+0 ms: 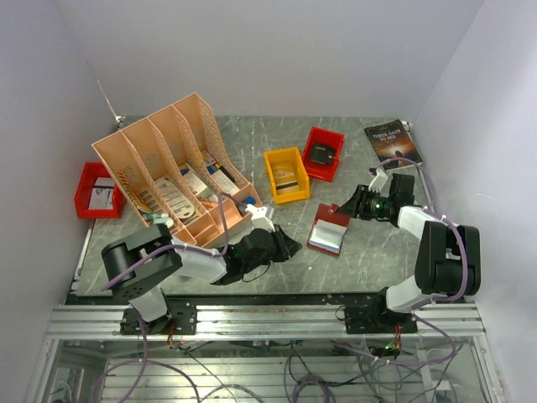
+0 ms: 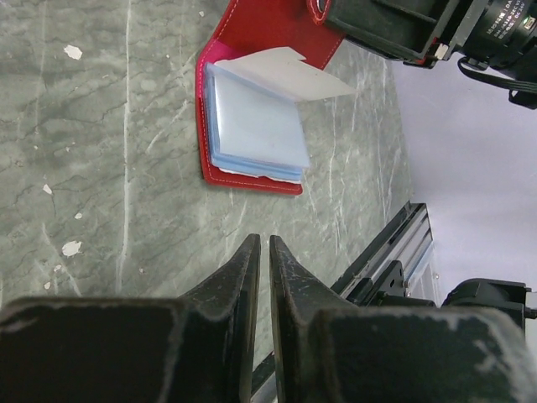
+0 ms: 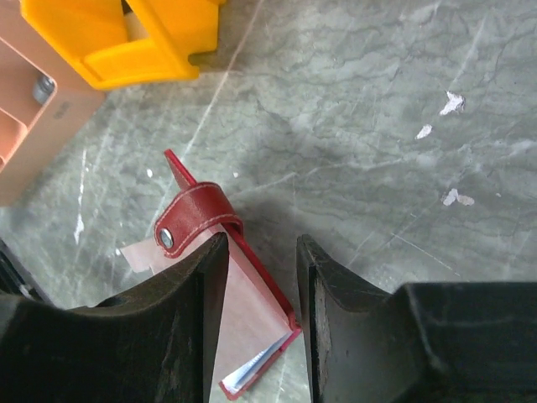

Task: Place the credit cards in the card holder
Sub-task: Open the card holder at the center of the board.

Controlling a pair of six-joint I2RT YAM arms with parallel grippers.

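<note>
The red card holder (image 1: 329, 233) lies open on the marble table between my two arms. In the left wrist view, the card holder (image 2: 277, 25) shows a stack of pale bluish clear pockets, one leaf lifted. I cannot tell whether credit cards sit in them. My left gripper (image 1: 294, 245) hovers just left of the holder; its jaws (image 2: 261, 239) are together but for a thin slit, holding nothing. My right gripper (image 1: 346, 207) is at the holder's far right corner. Its jaws (image 3: 260, 239) stand apart over the cover edge, beside the snap strap (image 3: 197, 214), gripping nothing.
A peach file organiser (image 1: 180, 168) lies at the back left. A yellow bin (image 1: 287, 174) and a red bin (image 1: 323, 154) stand behind the holder. Another red bin (image 1: 96, 191) is far left. A dark book (image 1: 393, 143) lies back right.
</note>
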